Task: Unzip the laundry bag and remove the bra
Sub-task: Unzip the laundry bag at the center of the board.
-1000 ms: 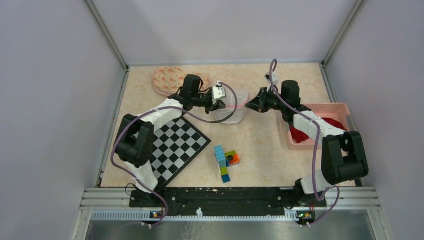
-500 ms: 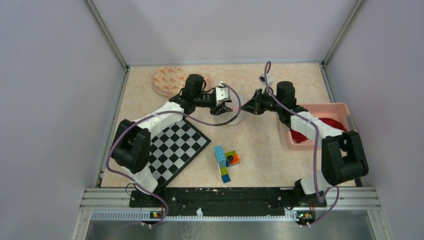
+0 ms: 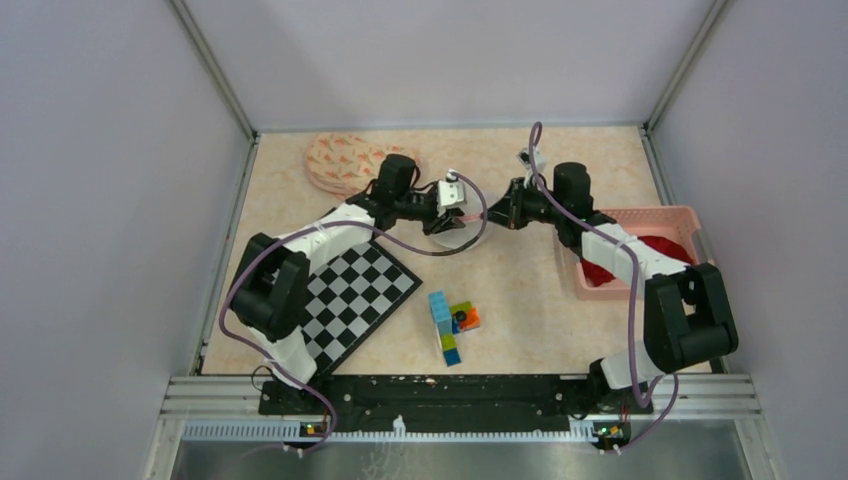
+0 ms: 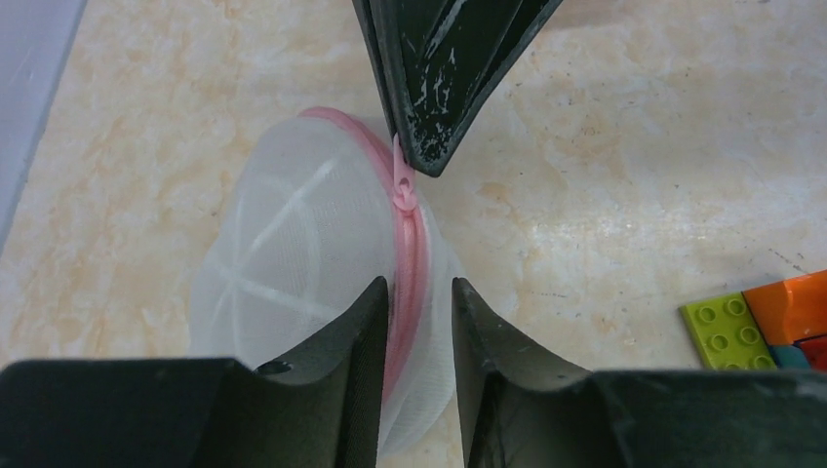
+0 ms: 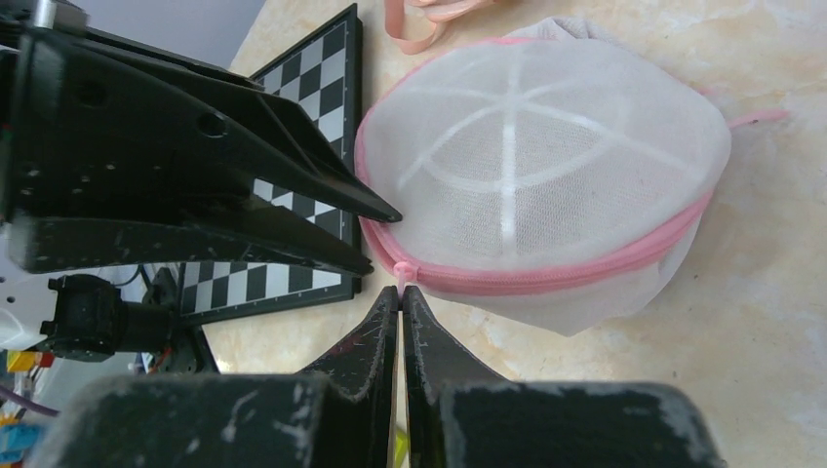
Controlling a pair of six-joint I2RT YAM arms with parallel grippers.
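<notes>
So here's where we're at. The laundry bag (image 3: 458,236) is held up above the table (image 3: 520,290) by the right gripper, towards the back middle, right between the two arms and just past the far corner of the chessboard (image 3: 355,290). It's a round white mesh thing with a pink zipper (image 5: 546,278) running around its rim. That zipper looks closed along the whole stretch we can see. We can't make out what's inside through the mesh, so we can't say where the bra is.

The right gripper (image 5: 401,292) is pinched tight on the little pink zipper pull (image 5: 402,278), with its fingers pressed together around it. From the left wrist view, the same pull (image 4: 402,190) hangs right at the tip of that gripper.

The left gripper (image 4: 419,288) has its fingers apart and straddling the zipper rim. The pink band runs down the gap between them, and it doesn't look clamped on anything.

Stuff on the table:
- a clump of building bricks (image 3: 452,325) in blue, green and orange, near the front middle
- a pink basket (image 3: 640,213) on the right with a red cloth (image 3: 600,272) in it
- a round plate (image 3: 335,160) at the back left, with an orange print too small for us to read
</notes>
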